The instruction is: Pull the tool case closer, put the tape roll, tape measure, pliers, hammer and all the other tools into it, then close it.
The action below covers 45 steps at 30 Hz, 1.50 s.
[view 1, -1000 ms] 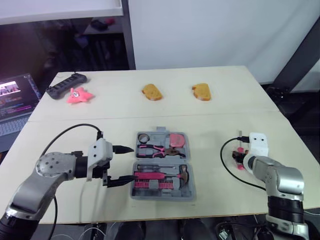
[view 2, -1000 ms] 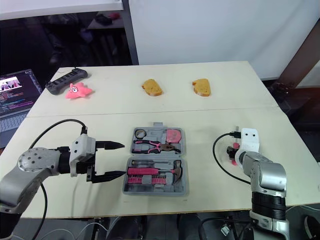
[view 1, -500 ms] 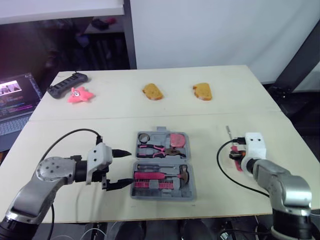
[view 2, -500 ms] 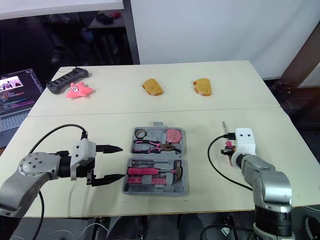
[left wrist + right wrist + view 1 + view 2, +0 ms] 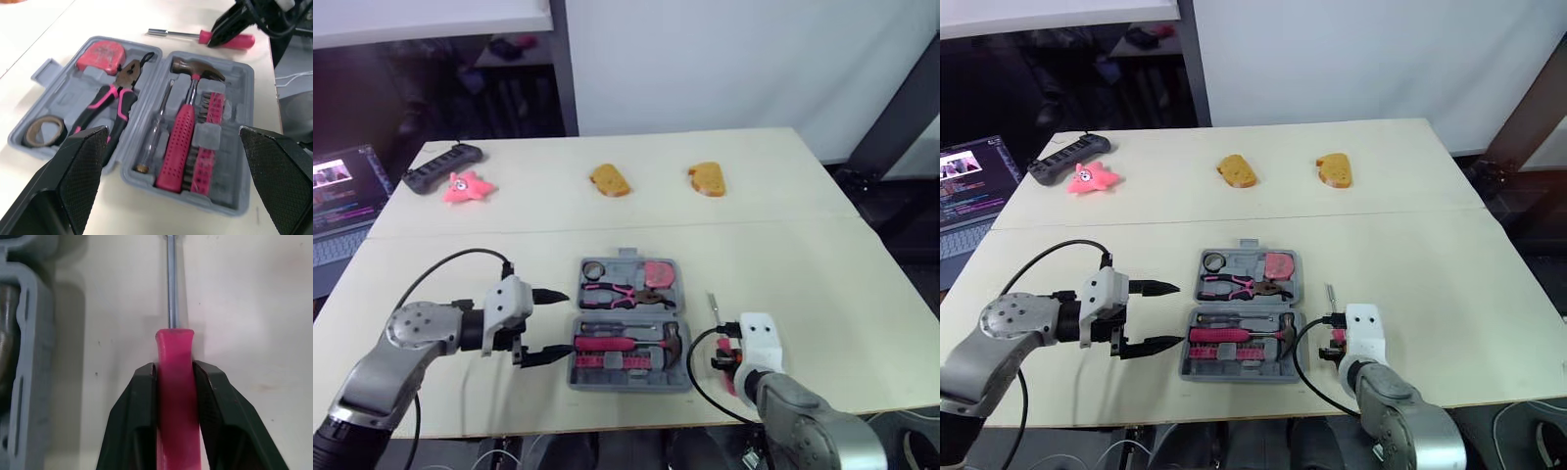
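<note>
Tool case (image 5: pixel 628 384) lies open at the near centre of the table (image 5: pixel 783 255). Left gripper (image 5: pixel 1179 313), fingers spread, points level at its left edge. Right gripper (image 5: pixel 174 369) clamps a pink screwdriver (image 5: pixel 174 342) just right of the case.

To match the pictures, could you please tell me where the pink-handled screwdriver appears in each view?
Left eye: screwdriver just right of the tool case.
Right eye: screwdriver in the same spot.
Left wrist: screwdriver beyond the hammer.
Right wrist: clamped in the right pincer.
Shared landmark: the tool case.
</note>
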Tool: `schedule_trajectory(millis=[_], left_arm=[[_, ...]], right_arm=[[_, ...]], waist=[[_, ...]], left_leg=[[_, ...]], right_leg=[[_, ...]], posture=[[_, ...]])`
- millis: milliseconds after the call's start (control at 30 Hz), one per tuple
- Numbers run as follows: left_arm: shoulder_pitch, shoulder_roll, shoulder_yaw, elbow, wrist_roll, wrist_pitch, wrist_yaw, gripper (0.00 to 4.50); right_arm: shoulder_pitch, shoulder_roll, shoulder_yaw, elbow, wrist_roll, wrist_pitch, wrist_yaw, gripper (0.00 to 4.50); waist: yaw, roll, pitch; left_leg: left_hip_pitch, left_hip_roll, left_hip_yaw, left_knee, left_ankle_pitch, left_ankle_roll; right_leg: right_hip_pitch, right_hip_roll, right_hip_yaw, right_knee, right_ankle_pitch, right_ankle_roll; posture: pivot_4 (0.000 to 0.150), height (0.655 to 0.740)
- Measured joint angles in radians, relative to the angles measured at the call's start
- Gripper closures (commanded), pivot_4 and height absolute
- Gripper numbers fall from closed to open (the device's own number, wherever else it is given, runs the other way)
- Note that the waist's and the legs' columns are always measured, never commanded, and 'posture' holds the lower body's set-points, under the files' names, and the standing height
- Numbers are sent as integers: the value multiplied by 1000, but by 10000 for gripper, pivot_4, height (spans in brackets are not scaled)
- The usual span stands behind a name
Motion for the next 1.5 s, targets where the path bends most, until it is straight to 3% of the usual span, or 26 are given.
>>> schedule_trajectory(millis=[133,200,300,400,433,533,633,700,833,1000,1200,1433,1500], left_arm=[[0,0,-1,0,1,0,-1,0],[1,0,-1,0,1,0,1,0],[1,0,-1,0,2,2,7,0],[0,-4,-2,0,2,4,14,0],[-2,-7,-7,0,2,4,15,0],[-14,-17,-26,4,6,3,16,0],[-26,-28,-48,10,23,-6,14,0],[-34,-29,-68,14,37,-26,9,0],[-23,-29,-78,-13,37,-40,-8,0],[32,0,-47,-76,-14,-2,-15,0],[60,24,1,-114,-23,30,5,0],[62,18,7,-153,-37,70,42,0],[62,17,7,-155,-40,72,49,0]], right_arm=[[-13,-4,-5,15,-1,-37,17,254],[-47,-44,-23,1,18,-11,58,254],[-161,-236,-108,-125,95,113,192,254],[-287,-487,-185,-181,200,187,381,254],[-318,-654,-180,-175,246,176,485,254],[-364,-1033,-129,-119,294,-22,786,254],[-370,-1172,1,-48,258,-308,1019,254],[-440,-1238,198,61,103,-621,1206,254],[-643,-1164,503,301,-237,-1143,1431,254],[-767,-1033,684,528,-485,-1516,1530,254],[-785,-969,745,644,-624,-1692,1557,254],[-813,-869,784,762,-762,-1759,1553,254],[-821,-853,784,778,-779,-1767,1551,5488]], waist=[[3,0,0],[4,0,0],[6,2,2],[7,2,2],[6,5,4],[9,2,5],[6,-3,6],[-1,-3,7],[-16,-7,10],[-17,-8,11],[-5,-7,11],[5,-8,11],[4,-9,10]], left_leg=[[-1,0,0,0,0,0],[-1,-1,0,0,0,0],[-1,-1,0,1,0,0],[-1,-1,0,1,0,0],[-2,-1,1,1,0,0],[-1,0,2,0,0,1],[-1,1,2,-2,0,1],[0,0,5,-1,0,0],[-1,0,6,2,0,0],[-2,0,3,1,0,0],[-1,0,2,2,1,-1],[0,0,2,2,1,-2],[0,0,2,2,1,-2]], right_leg=[[0,-1,0,0,1,2],[0,-1,0,0,1,1],[0,-1,0,-1,1,2],[1,-1,-2,-1,1,2],[1,-1,-1,-2,0,1],[2,0,-5,-2,1,3],[2,1,-5,-2,1,3],[1,-1,-3,-2,1,3],[1,-1,-3,-2,1,3],[0,-1,-3,0,1,3],[0,-2,-2,0,1,2],[1,-1,-2,0,2,2],[2,-1,-3,0,2,1]], posture=[[1500,7400],[1500,7400],[1500,7400],[1500,7400],[1500,7400],[1500,7400],[1500,7400],[1500,7400],[1500,7400],[1500,7400],[1500,7400],[1500,7400],[1500,7400]])
